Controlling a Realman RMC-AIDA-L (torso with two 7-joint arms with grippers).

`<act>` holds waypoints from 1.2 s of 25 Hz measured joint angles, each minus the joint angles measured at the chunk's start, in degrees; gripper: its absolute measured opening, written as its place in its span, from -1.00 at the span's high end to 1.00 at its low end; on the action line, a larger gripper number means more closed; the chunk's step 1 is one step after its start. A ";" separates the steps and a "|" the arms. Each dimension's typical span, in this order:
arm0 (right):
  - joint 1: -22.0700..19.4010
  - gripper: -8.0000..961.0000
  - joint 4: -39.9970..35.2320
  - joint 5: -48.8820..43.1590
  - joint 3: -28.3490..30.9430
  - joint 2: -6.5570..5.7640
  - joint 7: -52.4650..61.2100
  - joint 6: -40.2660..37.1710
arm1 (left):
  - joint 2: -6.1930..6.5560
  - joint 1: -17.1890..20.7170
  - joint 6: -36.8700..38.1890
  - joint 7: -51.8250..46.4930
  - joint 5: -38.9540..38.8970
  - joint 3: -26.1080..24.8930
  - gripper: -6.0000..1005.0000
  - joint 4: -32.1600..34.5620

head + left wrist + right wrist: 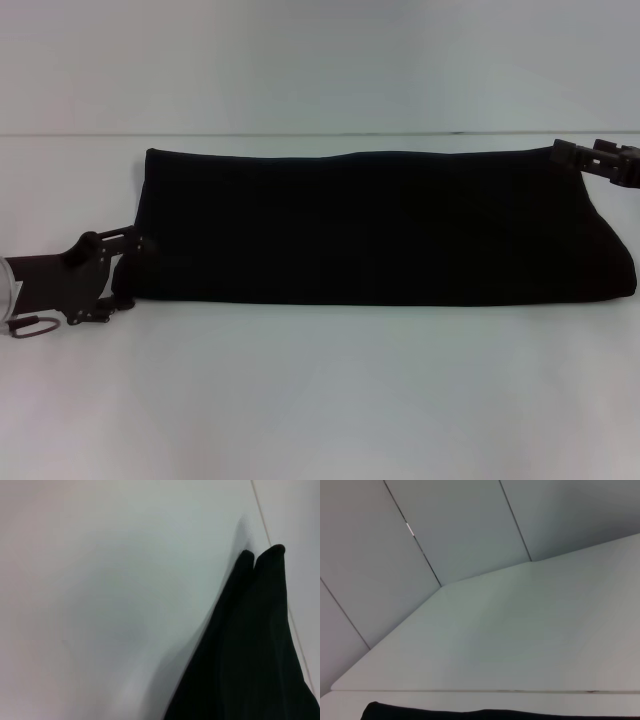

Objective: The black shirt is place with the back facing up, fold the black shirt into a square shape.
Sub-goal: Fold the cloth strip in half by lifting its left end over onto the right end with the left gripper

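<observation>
Where it lay: the black shirt (pixel 380 225) stretched as a long folded band across the head view's middle on the white table (pixel 320 400).
Left gripper (pixel 135 262): lower left, at the shirt's corner; grip unclear.
Right gripper (pixel 590 158): upper right, at the far corner; grip unclear.

white table (pixel 320 400) | grey panelled wall (pixel 460 525) behind

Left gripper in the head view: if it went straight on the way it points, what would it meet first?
Probably the black shirt: the left gripper sits at its left end, pointing along it; contact can't be confirmed.
</observation>
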 joint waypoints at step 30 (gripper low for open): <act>0.61 -0.94 0.00 0.00 0.09 -0.07 0.03 -0.24 | 0.18 -1.38 -4.40 5.12 0.39 1.57 -0.77 -0.82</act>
